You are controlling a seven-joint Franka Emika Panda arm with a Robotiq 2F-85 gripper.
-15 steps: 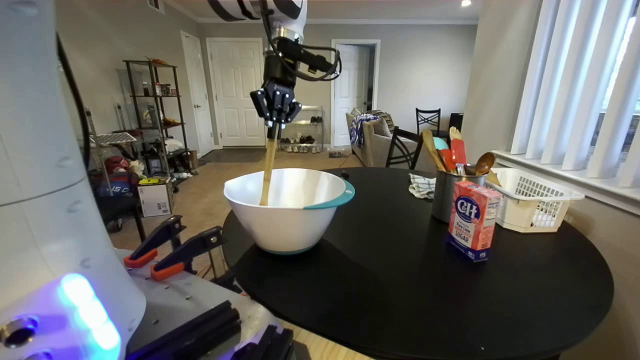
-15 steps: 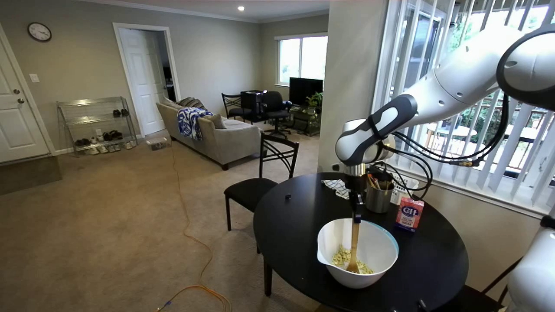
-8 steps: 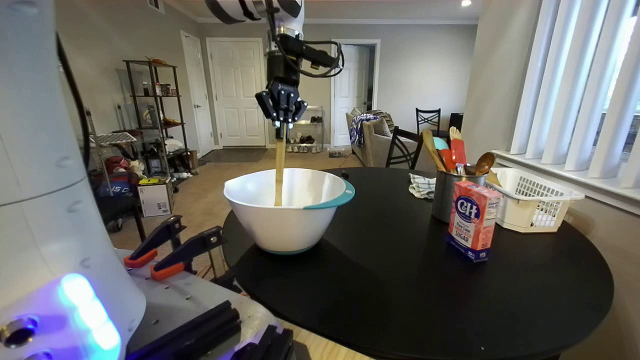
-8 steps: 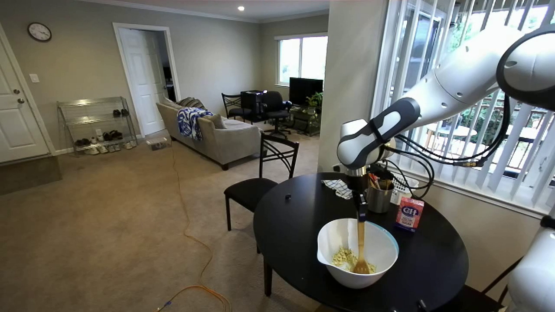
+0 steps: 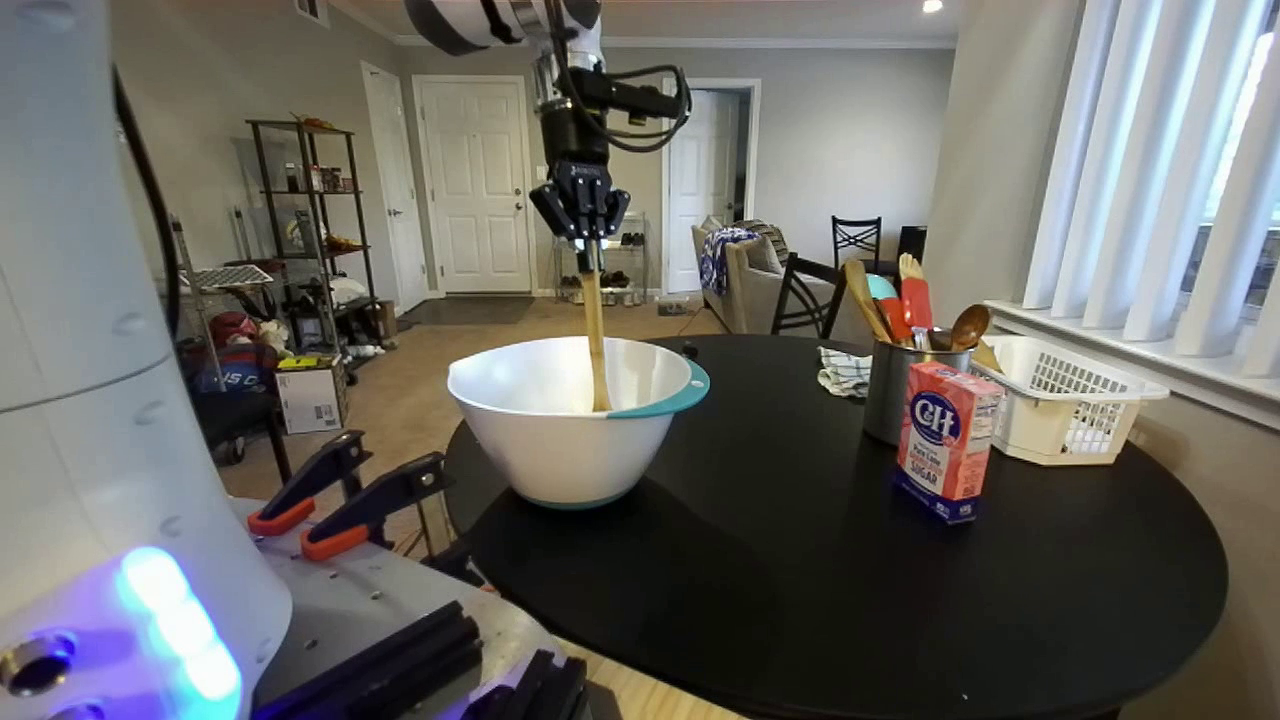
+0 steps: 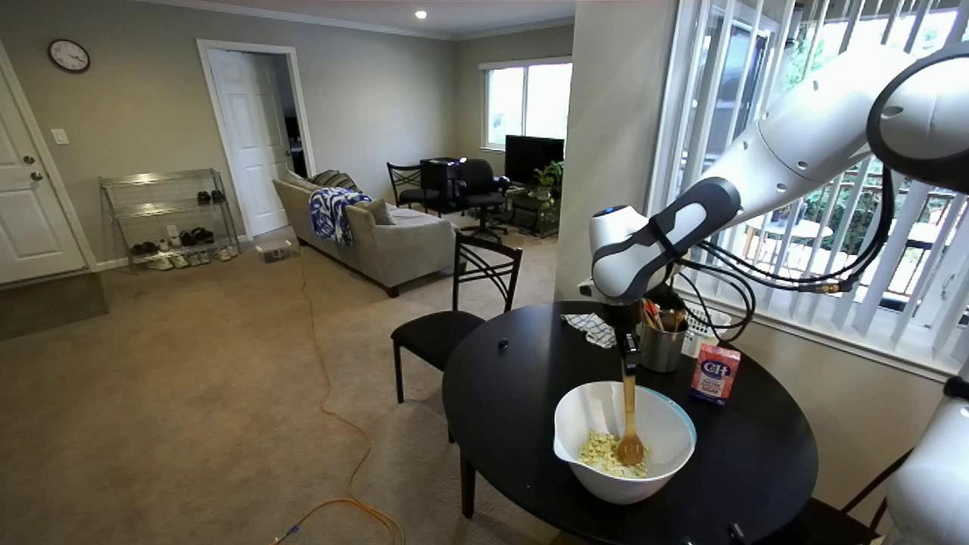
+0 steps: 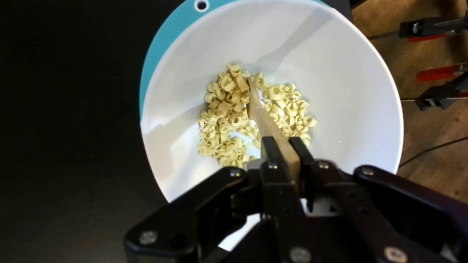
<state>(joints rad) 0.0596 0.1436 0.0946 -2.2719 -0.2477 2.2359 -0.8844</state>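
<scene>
The gripper (image 7: 286, 148) is narrow and holds a wooden spatula (image 6: 630, 416) by its handle; the spatula goes down from it, slightly tilted, into a white bowl (image 5: 565, 455). Below the gripper, inside this bowl, small pasta pieces (image 7: 228, 122) lie around the spatula; whether it touches the bottom, I cannot say surely. On the table (image 5: 800, 580), well apart from the gripper, stands a sugar box (image 5: 945, 440).
</scene>
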